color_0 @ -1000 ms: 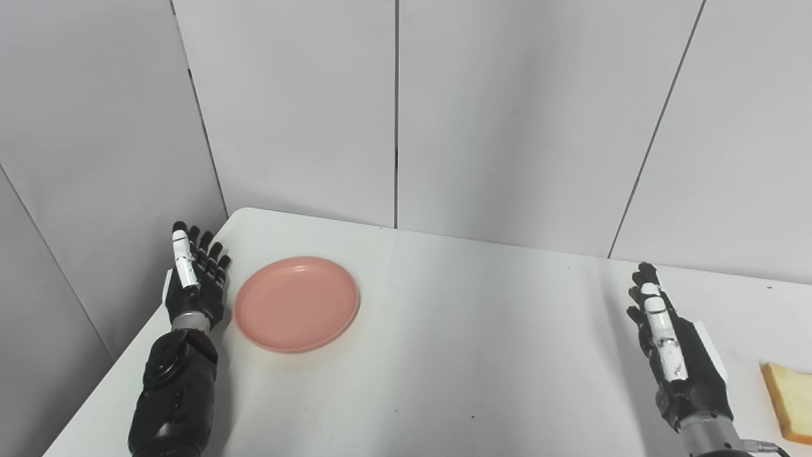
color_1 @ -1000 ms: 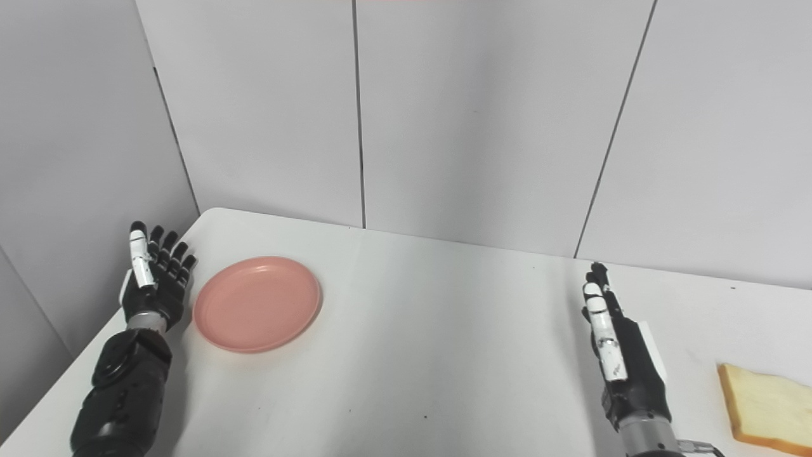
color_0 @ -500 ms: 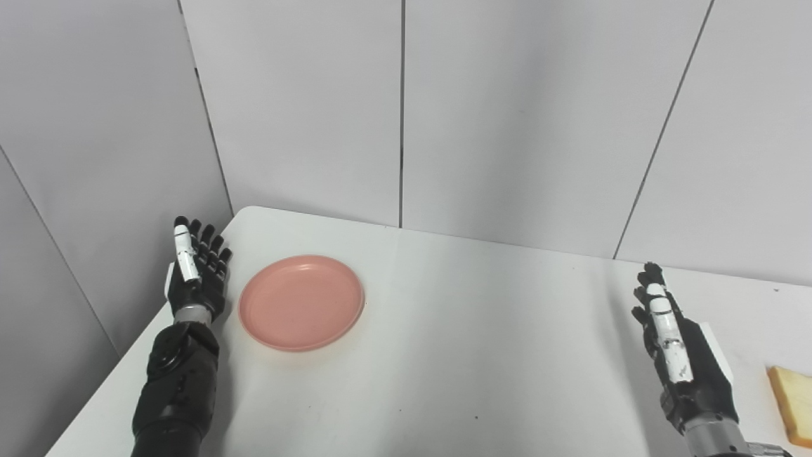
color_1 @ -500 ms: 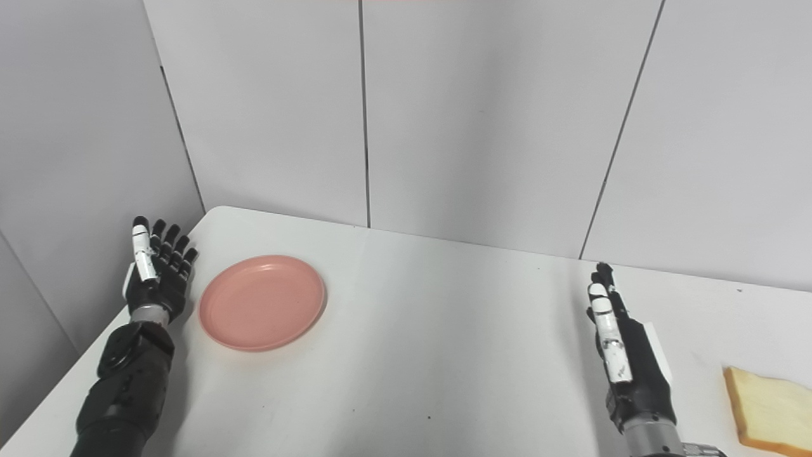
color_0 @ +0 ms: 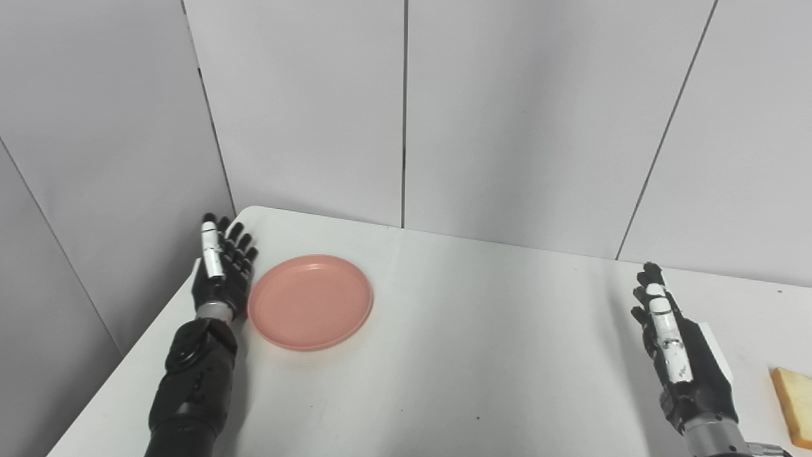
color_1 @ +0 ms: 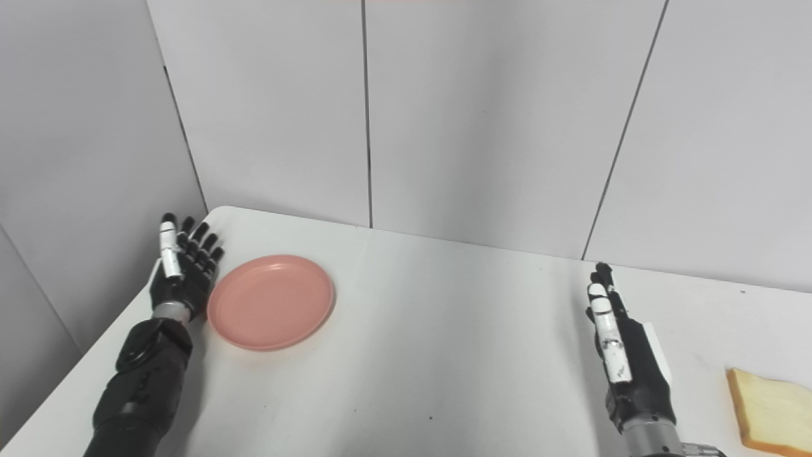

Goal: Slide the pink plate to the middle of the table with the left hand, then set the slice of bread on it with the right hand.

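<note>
The pink plate (color_0: 310, 301) lies flat on the white table (color_0: 482, 355), toward its far left. My left hand (color_0: 221, 276) stands edge-on against the plate's left rim, open, fingers straight and pointing away from me. My right hand (color_1: 622, 355) is also open and upright, hovering over the right part of the table with nothing in it. A slice of bread (color_1: 769, 411) lies flat near the right edge, to the right of that hand and apart from it; the left eye view cuts the bread (color_0: 794, 406) off at the frame edge.
Grey wall panels (color_0: 406, 108) close off the back and left of the table. The table's left edge (color_0: 120, 381) runs close beside my left forearm. A few small dark specks dot the tabletop.
My left hand has moved right, up to the plate's left rim, and the plate has shifted slightly right. The right hand has hardly moved. The camera drifted a little.
</note>
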Robot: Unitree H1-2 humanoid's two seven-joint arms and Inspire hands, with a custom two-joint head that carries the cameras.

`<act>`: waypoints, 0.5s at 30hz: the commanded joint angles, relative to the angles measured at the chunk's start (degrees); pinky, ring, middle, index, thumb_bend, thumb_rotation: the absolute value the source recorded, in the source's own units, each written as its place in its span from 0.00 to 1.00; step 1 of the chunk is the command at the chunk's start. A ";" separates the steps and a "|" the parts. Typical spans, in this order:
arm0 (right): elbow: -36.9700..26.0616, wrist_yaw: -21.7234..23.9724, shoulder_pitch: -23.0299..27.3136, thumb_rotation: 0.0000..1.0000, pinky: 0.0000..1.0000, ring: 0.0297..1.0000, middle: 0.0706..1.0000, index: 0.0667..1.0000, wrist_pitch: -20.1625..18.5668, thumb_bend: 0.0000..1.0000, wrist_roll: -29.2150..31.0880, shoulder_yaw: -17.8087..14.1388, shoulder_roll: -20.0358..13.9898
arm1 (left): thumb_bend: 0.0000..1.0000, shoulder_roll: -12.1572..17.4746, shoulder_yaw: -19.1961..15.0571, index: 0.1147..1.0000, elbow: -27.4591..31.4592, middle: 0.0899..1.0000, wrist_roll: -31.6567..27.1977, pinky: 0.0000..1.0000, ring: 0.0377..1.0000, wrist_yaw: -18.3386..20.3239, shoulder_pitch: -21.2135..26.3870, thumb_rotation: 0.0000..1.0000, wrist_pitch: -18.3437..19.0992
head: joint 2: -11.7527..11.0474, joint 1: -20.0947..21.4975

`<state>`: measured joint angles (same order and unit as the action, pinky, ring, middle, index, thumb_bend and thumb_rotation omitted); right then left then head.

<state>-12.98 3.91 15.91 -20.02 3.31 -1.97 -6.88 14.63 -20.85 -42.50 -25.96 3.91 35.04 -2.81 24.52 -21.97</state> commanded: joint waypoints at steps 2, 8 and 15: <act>-1.54 0.12 1.40 1.00 1.00 1.00 1.00 1.00 0.53 0.10 -0.76 0.39 -0.54 | 0.54 -0.62 2.02 0.98 0.90 0.98 1.11 1.00 0.99 1.67 1.48 1.00 1.98 | -0.01 0.12; -1.63 0.18 1.40 1.00 1.00 1.00 1.00 1.00 0.58 0.10 -0.66 0.30 -0.37 | 0.54 -1.62 4.47 1.00 3.31 1.00 0.89 1.00 1.00 4.06 0.94 1.00 6.27 | -0.06 0.30; -2.44 0.10 1.40 1.00 1.00 1.00 1.00 1.00 -1.10 0.10 -0.67 0.27 -0.26 | 0.56 -2.70 6.25 0.98 3.19 0.98 2.02 1.00 0.99 5.72 1.28 1.00 6.48 | -0.06 0.30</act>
<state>-12.99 3.99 15.91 -21.21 2.49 -1.59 -6.95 12.33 -15.45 -39.45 -24.78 8.72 35.20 3.06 24.43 -21.62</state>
